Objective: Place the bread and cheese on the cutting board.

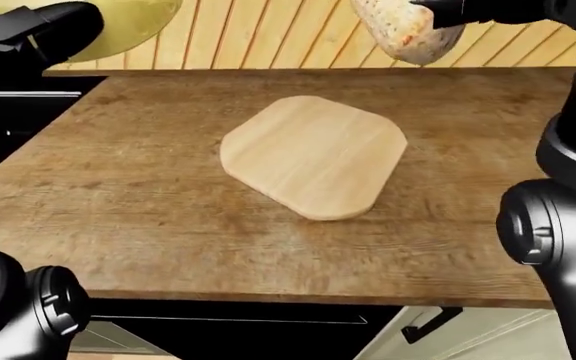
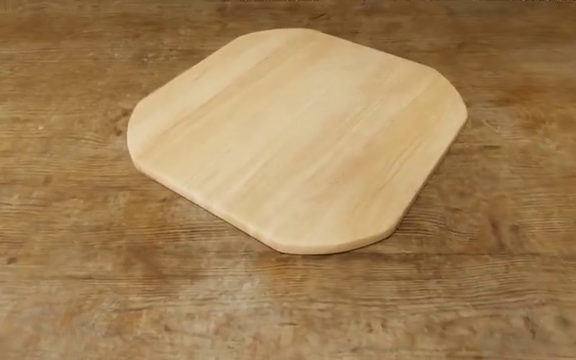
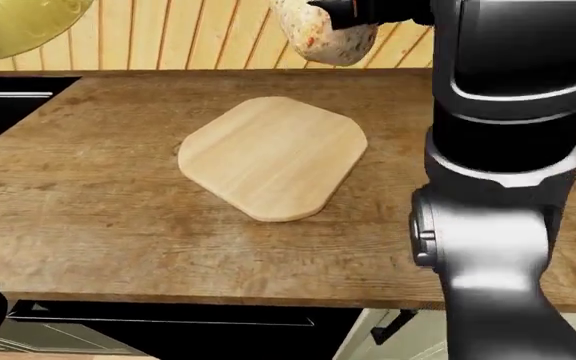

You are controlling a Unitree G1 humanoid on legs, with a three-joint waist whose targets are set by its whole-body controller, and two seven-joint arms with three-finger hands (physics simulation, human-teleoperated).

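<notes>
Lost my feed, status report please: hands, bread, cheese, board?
Right hand shut on bread, held high above the counter. Left hand up with cheese; grip unclear. Cutting board bare, nothing in the way.

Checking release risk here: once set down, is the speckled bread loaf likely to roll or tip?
Probably it would roll somewhat: the speckled bread loaf looks rounded at its visible end. It hangs tilted in the right hand, above the pale wooden cutting board, so it may tip over on landing. The board looks flat, offering nothing to stop it.
</notes>
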